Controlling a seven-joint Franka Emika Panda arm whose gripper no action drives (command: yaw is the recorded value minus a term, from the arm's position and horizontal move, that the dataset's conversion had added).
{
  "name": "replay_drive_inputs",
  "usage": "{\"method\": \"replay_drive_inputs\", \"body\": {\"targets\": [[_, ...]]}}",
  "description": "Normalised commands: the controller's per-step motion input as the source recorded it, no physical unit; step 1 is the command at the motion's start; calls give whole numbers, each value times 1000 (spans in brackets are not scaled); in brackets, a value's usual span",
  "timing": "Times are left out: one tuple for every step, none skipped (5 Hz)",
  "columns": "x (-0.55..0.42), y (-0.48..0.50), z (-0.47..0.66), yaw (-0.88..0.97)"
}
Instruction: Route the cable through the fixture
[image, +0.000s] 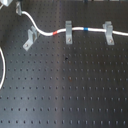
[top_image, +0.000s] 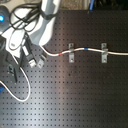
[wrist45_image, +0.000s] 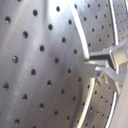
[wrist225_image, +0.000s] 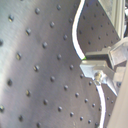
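A white cable (image: 80, 31) with a red mark (image: 55, 33) and a blue mark (image: 88, 29) runs across the black perforated board. It passes through the middle metal clip (image: 68, 31) and the clip (image: 108, 31) at the first exterior view's right. A third clip (image: 31, 37) stands to their left; the cable passes just beside its top. My gripper (image: 19, 7) is above and left of that clip, shut on the cable's free part. In the second exterior view the gripper (top_image: 31, 50) sits left of the clips (top_image: 70, 52). Both wrist views show the cable (wrist225_image: 76, 35) running to the fingers (wrist225_image: 97, 62).
A second white cable loop (image: 2, 70) curves along the first exterior view's left edge and shows in the second exterior view (top_image: 22, 92). Black cables (top_image: 22, 17) hang around the arm's wrist. The board (image: 70, 90) is a flat plate of holes.
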Motion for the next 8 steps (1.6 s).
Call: {"method": "replay_drive_inputs", "body": {"targets": [[358,297,-761,-66],[426,372,-320,-177],[420,395,30,-163],[371,303,303,106],[-35,68,16,868],[-141,73,31,874],[-159,239,-4,314],[239,435,394,0]]}}
